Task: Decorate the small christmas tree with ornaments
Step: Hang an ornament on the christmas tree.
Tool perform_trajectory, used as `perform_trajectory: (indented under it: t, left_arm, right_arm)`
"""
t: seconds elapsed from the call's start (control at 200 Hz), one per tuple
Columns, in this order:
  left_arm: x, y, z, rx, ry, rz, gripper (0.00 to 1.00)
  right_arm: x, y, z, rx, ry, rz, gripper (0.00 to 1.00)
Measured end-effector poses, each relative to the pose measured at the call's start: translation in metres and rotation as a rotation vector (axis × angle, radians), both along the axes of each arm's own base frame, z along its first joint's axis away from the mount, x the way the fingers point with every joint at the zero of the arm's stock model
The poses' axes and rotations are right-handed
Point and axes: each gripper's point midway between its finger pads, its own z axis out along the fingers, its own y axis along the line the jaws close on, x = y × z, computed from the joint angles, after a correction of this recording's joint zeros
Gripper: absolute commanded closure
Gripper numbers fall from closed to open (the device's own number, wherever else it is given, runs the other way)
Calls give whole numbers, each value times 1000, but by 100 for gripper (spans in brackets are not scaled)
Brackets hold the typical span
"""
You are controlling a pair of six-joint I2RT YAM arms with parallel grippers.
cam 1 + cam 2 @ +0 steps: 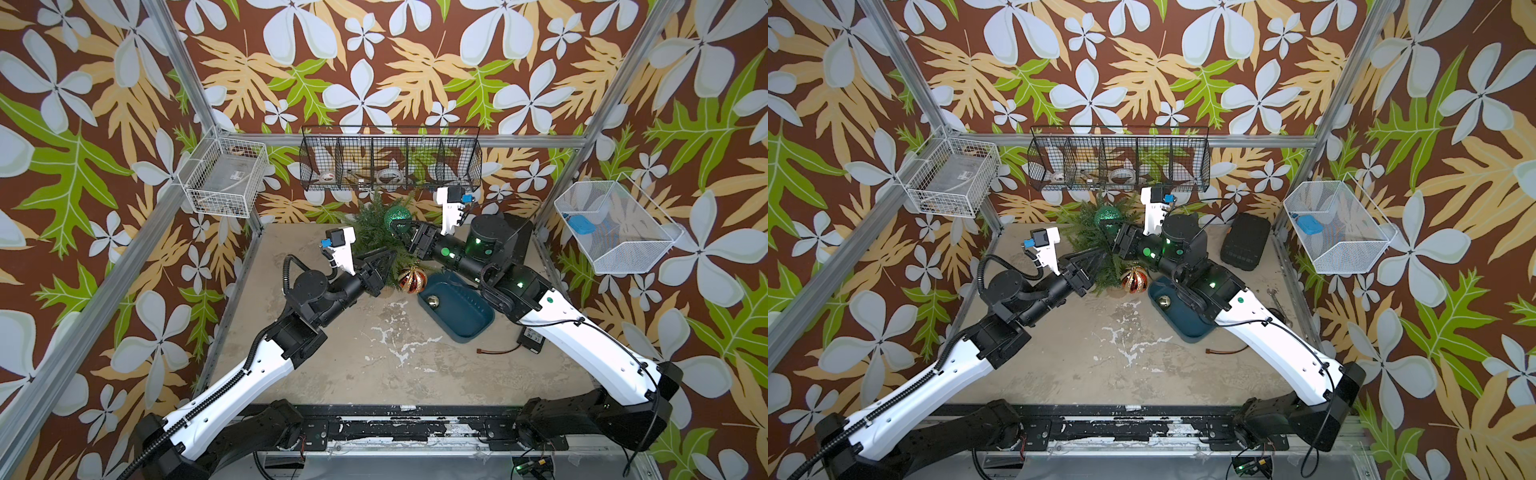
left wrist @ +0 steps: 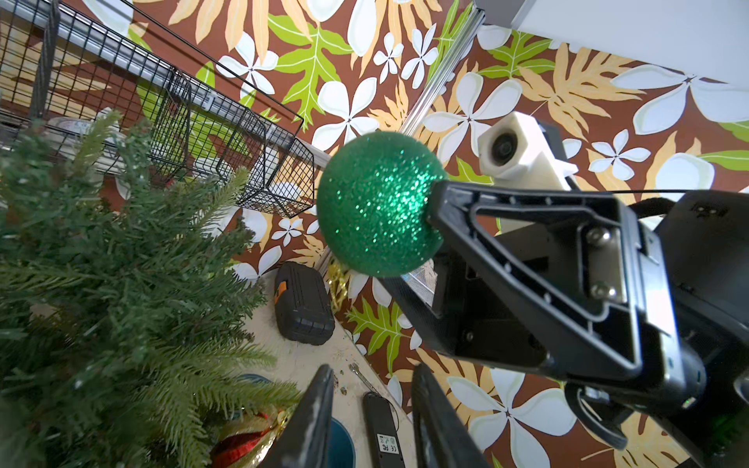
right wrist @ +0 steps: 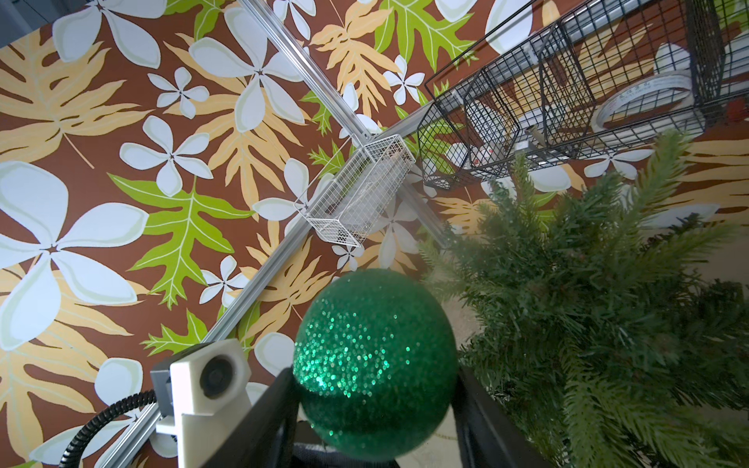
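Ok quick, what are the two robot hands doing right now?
Left gripper: open, holding nothing.
Right gripper: shut on the glittery green ball.

Tabletop point(image 1: 374, 365): christmas tree point(image 1: 374, 232), blue tray point(image 1: 461, 318), black case point(image 1: 1245, 242).

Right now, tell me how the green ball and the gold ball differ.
The green ball is glittery; the gold ball is plain and shiny. The green ball looks larger than the gold ball. The green ball is clamped in the right tool, up beside the tree; the gold ball lies loose in the blue tray. Both are round ornaments, neither yet on the tree.
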Motion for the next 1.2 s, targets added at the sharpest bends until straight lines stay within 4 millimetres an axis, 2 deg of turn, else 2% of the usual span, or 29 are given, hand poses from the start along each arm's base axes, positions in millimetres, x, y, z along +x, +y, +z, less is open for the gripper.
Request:
perform_trajectory:
  t: [0.565, 1.001, 1.111, 1.201]
  left_arm:
    - [12, -14, -1, 3, 2, -20, 80]
    - [21, -19, -2, 6, 8, -5, 85]
    - [22, -19, 0, 5, 4, -4, 96]
    - [22, -19, 1, 6, 1, -2, 100]
  right_arm:
    - [-7, -2, 4, 21, -9, 22, 40]
    - [-13, -6, 10, 49, -12, 25, 40]
    - [-14, -7, 9, 48, -11, 25, 40]
    - [-15, -8, 9, 48, -11, 25, 40]
